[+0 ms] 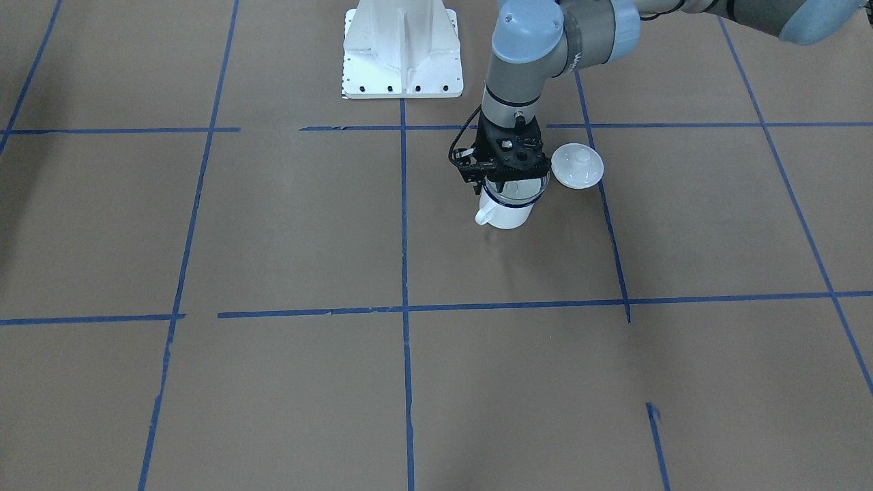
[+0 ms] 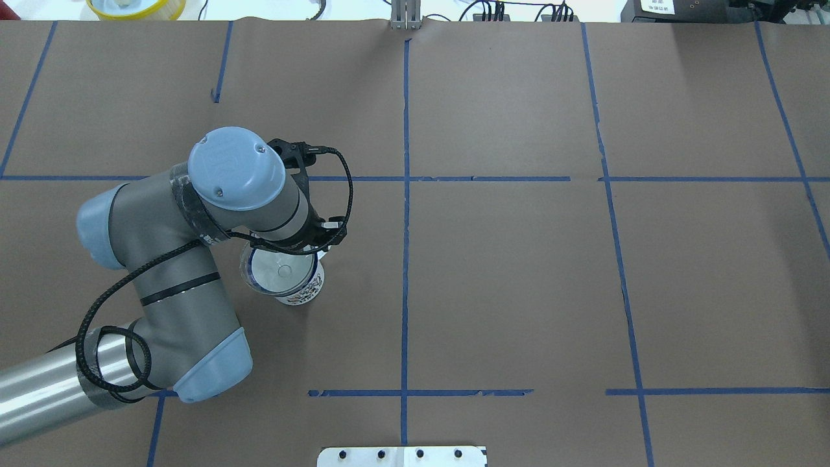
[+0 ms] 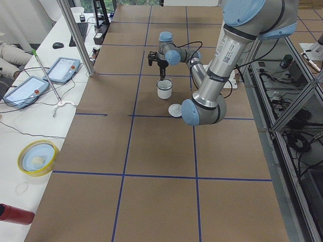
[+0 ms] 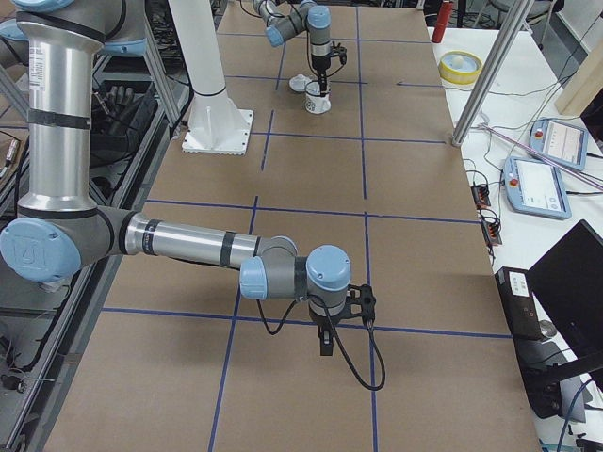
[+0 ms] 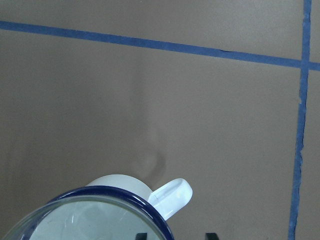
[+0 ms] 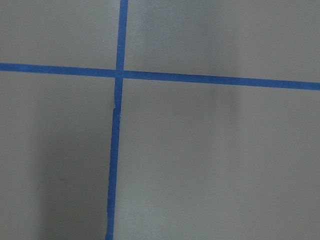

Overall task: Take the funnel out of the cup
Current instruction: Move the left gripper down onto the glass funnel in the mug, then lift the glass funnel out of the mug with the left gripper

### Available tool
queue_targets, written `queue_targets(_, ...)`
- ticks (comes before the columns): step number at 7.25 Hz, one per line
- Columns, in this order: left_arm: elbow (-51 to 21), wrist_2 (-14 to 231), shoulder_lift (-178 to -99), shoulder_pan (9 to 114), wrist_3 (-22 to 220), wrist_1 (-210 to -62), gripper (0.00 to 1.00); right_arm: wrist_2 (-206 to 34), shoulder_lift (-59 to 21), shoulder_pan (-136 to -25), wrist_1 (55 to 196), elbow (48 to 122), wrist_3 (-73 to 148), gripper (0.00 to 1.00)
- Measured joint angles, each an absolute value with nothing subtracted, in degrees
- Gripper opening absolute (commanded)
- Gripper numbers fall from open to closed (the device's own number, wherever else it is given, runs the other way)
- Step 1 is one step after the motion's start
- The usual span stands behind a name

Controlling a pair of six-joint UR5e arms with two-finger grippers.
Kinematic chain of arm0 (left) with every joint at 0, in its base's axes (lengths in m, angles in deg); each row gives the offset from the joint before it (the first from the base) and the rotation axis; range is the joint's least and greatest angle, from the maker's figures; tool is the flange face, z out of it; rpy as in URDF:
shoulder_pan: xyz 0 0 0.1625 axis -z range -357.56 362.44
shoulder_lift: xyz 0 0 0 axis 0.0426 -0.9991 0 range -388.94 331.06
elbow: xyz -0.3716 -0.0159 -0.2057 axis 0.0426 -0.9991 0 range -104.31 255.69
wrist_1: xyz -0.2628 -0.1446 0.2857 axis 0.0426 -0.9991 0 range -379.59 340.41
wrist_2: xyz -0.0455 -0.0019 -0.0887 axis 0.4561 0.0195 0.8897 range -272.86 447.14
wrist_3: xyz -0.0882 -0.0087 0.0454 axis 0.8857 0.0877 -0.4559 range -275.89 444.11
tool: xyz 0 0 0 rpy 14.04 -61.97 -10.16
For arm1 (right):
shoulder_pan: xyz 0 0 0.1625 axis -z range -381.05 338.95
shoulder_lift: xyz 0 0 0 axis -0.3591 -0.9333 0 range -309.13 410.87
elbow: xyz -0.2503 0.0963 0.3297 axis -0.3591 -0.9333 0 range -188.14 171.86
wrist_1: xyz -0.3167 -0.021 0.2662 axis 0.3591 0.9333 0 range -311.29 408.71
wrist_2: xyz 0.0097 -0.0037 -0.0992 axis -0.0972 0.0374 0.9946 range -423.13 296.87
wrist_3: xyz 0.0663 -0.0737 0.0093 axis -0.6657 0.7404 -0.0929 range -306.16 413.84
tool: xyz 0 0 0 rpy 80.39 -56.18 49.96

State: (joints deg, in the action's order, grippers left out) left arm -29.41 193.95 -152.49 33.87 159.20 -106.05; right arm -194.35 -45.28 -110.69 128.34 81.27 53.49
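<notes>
The clear funnel (image 2: 280,271) is seated in the white cup (image 1: 503,213) on the table (image 1: 273,239). The left gripper (image 5: 176,235) is positioned at its rim, jaws narrowly parted, nothing held. Grasping is judged underway; closing, then a straight lift, is called for. The right gripper (image 4: 325,348) is seen, but its jaws cannot be judged.

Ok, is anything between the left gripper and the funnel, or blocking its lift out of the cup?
Nothing visible. The left gripper hangs directly over the funnel seated in the cup; the lid lies on the table beside the cup, off the lift path.
</notes>
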Motion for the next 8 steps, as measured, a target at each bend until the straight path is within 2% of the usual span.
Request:
queue_targets(1,-29.65,193.94,-152.55,33.84,159.18,-105.31,0.0,-194.35,-45.28,-110.69,128.34,81.28,53.49,1.0)
queue_targets(5,-32.4,194.0,-152.9,33.94,158.79,-101.93,0.0,-194.35,-45.28,-110.7,128.34,81.25,53.49,1.0)
queue_targets(8,-43.99,194.26,-155.45,38.52,160.86,-90.73,0.0,-194.35,-45.28,-110.69,128.34,81.29,53.49,1.0)
